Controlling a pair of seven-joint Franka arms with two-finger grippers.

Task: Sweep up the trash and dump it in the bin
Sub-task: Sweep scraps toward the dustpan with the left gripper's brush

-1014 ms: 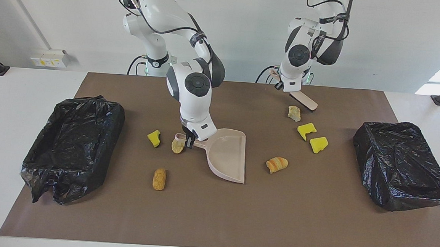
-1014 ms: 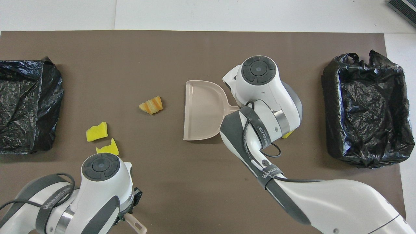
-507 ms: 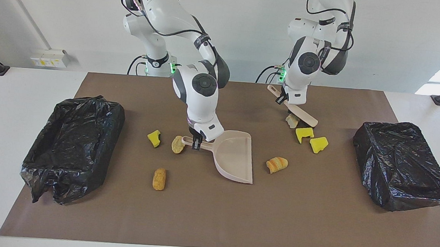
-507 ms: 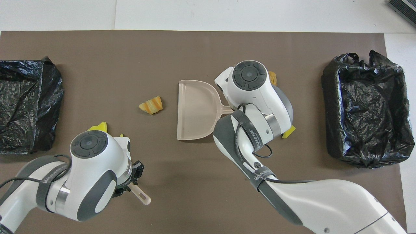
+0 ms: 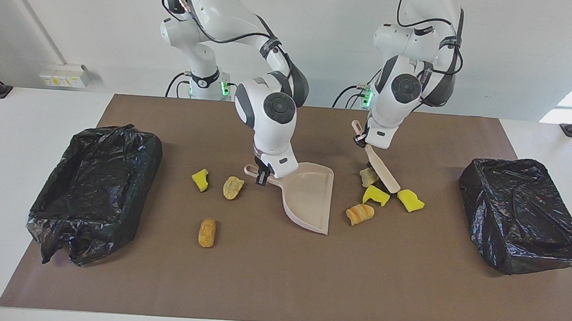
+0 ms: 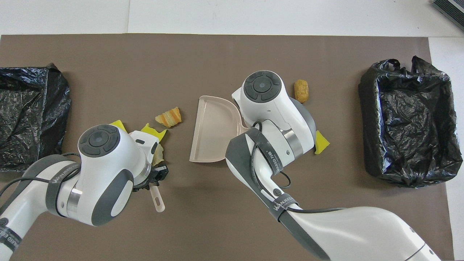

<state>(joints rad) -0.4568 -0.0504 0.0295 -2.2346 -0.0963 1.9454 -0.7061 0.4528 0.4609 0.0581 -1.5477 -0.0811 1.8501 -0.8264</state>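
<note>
My right gripper (image 5: 264, 173) is shut on the handle of the beige dustpan (image 5: 309, 196), whose mouth faces the left arm's end; in the overhead view the dustpan (image 6: 214, 132) shows but the arm hides the gripper. My left gripper (image 5: 365, 141) is shut on the brush (image 5: 382, 172), whose head touches a tan lump (image 5: 368, 176). Two yellow sponge chunks (image 5: 376, 195) (image 5: 410, 200) and an orange-striped piece (image 5: 359, 213) lie beside the brush, one chunk and the striped piece between the brush and the dustpan's mouth. A yellow chunk (image 5: 199, 179) and two tan lumps (image 5: 232, 187) (image 5: 206, 232) lie by the dustpan's handle end.
A bin lined with a black bag (image 5: 95, 188) stands at the right arm's end of the brown mat (image 5: 278, 279). A second black-bagged bin (image 5: 521, 214) stands at the left arm's end. The striped piece (image 6: 168, 117) lies just off the dustpan's mouth.
My left gripper swept the brush away from the robots, pushing the tan lump and two yellow chunks toward the striped piece. My right gripper slid the dustpan toward the left arm's end.
</note>
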